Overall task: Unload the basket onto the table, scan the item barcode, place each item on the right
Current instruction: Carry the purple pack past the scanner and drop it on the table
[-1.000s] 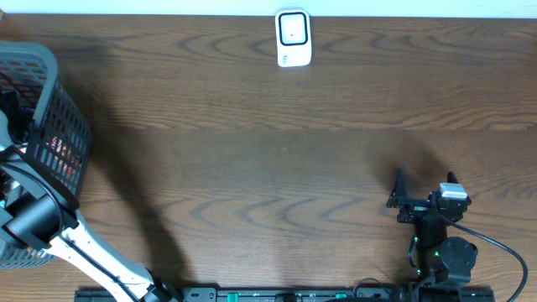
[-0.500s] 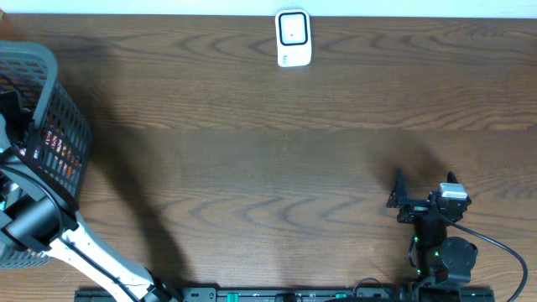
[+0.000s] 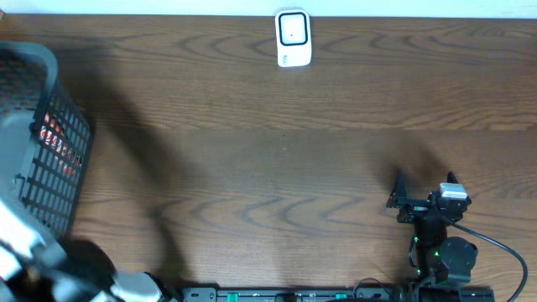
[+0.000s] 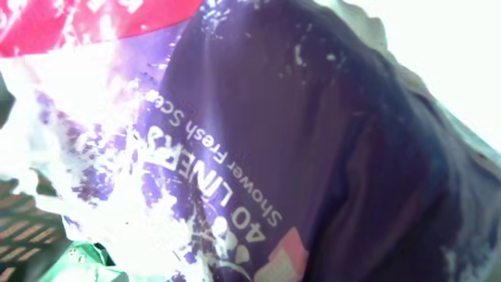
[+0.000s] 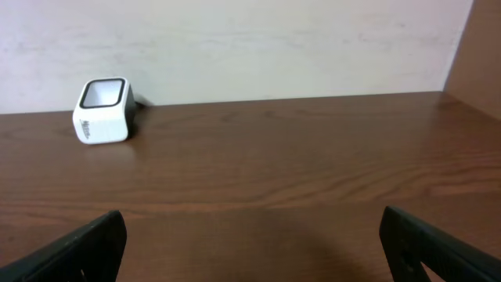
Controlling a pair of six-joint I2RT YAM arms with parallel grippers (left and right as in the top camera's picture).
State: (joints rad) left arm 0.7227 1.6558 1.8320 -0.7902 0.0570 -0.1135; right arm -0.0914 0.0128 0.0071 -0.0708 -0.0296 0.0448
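Your left tool, its fingers hidden, is pinched narrow on the purple liner packet that fills its view right by the grey basket mesh, while your right tool rests wide and empty, with the white scanner far ahead to its left on the worktop.

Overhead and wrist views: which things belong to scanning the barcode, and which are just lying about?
For the job: purple liner pack; white barcode scanner; grey mesh basket.
Lying about: right pincer, open and idle; wooden table.
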